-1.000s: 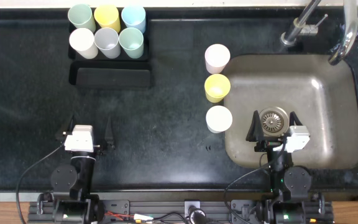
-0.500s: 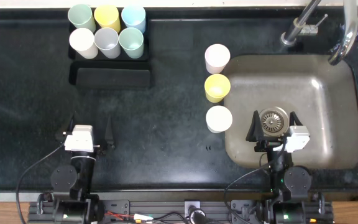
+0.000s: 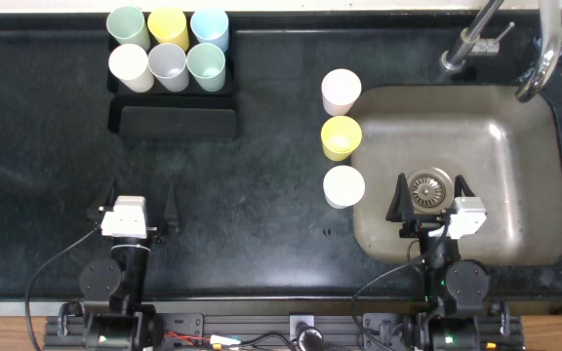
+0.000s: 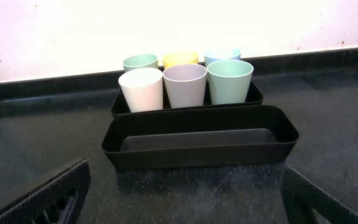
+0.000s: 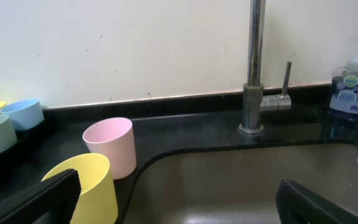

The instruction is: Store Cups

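Three loose cups stand in a row on the counter along the sink's left edge: pink (image 3: pixel 341 91) (image 5: pixel 109 146), yellow (image 3: pixel 341 136) (image 5: pixel 82 186) and white (image 3: pixel 343 186). A black tray (image 3: pixel 169 86) (image 4: pixel 253 94) at the far left holds several upright cups. In front of it lies an empty black tray (image 3: pixel 174 121) (image 4: pixel 201 140). My left gripper (image 3: pixel 142 203) is open, near its base and facing the empty tray, well short of it. My right gripper (image 3: pixel 428 195) is open over the sink's near side, to the right of the white cup.
The steel sink (image 3: pixel 515 136) (image 5: pixel 241 186) fills the right side, with a faucet (image 3: pixel 476 34) (image 5: pixel 253 68) and a blue soap bottle (image 5: pixel 353 84) behind it. Bare black counter (image 3: pixel 271 214) lies between the trays and the loose cups.
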